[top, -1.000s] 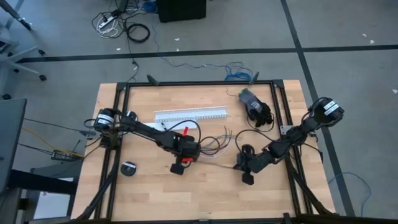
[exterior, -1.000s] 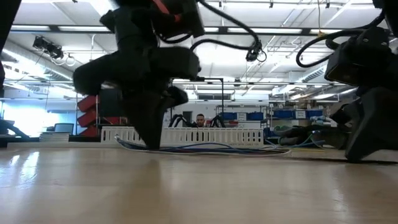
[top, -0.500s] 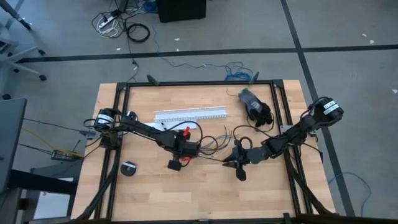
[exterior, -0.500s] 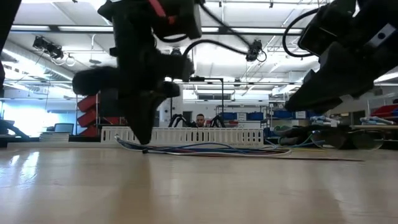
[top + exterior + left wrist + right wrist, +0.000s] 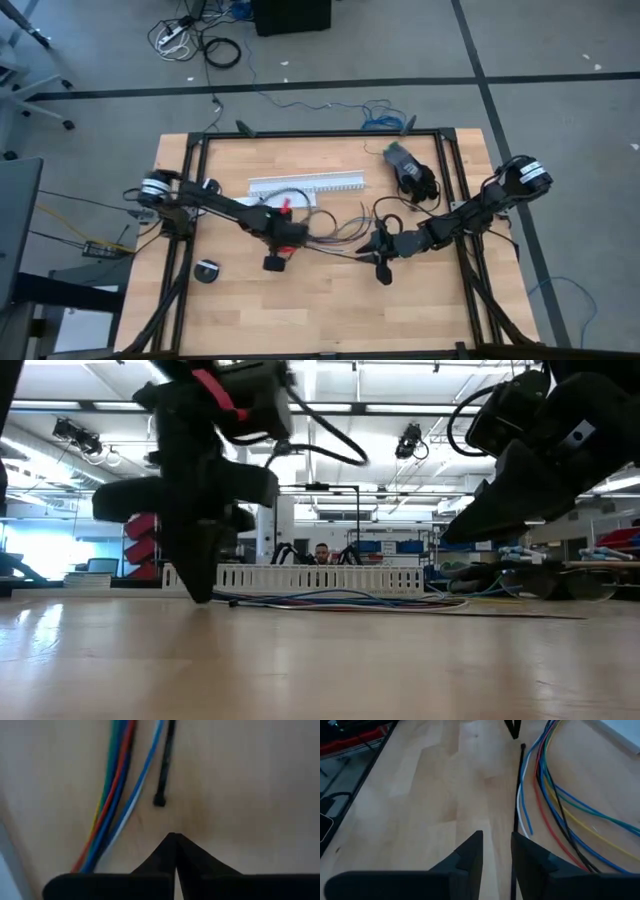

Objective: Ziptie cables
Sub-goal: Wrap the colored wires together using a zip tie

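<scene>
I'm holding my left gripper (image 5: 174,837) pinched closed, empty, just short of the ziptie (image 5: 165,762) head; right gripper (image 5: 496,842), slightly parted, is hovering over its tail beside the cables (image 5: 555,805).

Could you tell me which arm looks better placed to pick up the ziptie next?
Probably the right. The right gripper is open and lined up along the ziptie, which runs toward the gap between its fingers. The left gripper is shut, just short of the ziptie's head.

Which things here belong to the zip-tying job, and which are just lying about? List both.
For the job:
- cables
- ziptie
- left hand, shut, by the ziptie's end
- right hand, open

Lying about:
- white slotted channel
- black round object
- dark bundle
</scene>
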